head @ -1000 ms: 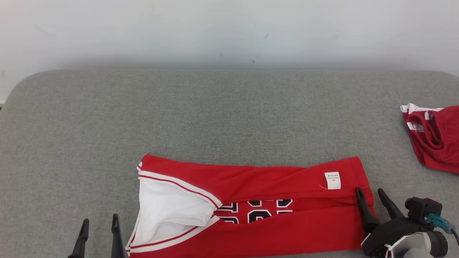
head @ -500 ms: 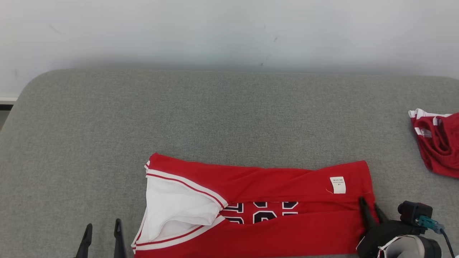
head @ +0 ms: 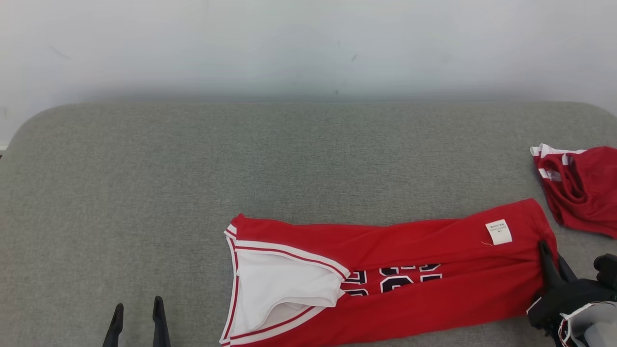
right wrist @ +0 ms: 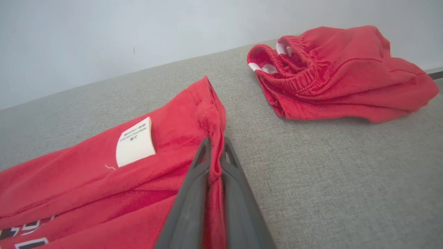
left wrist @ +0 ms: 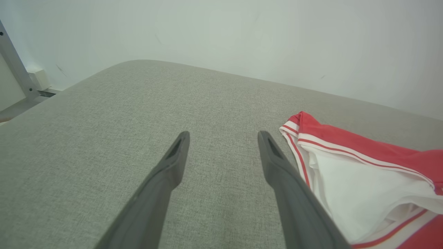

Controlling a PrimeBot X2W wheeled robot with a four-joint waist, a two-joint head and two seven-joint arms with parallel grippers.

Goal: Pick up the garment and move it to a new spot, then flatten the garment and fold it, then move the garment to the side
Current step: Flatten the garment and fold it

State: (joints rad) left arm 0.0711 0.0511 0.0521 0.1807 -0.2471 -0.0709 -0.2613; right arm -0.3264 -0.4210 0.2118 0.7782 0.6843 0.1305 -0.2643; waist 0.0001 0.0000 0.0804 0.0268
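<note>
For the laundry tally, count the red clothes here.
2. The jersey lies near the front, right gripper pinching its end; a smaller garment sits bunched at far right, partly cropped.

The red sports jersey (head: 434,308) lies folded lengthwise into a long band on the grey upholstered surface (head: 144,193). It is near the front edge and right of the middle, slanted so its right end sits farther back. Its two long flaps nearly meet, leaving a strip of black, white-outlined lettering (head: 393,282) showing. At the left end a white-lined opening (head: 284,289) with red-and-white striped trim gapes. A white care label (head: 499,232) sits near the right end, where the hem (right wrist: 207,100) is gathered into a raised ridge.
</note>
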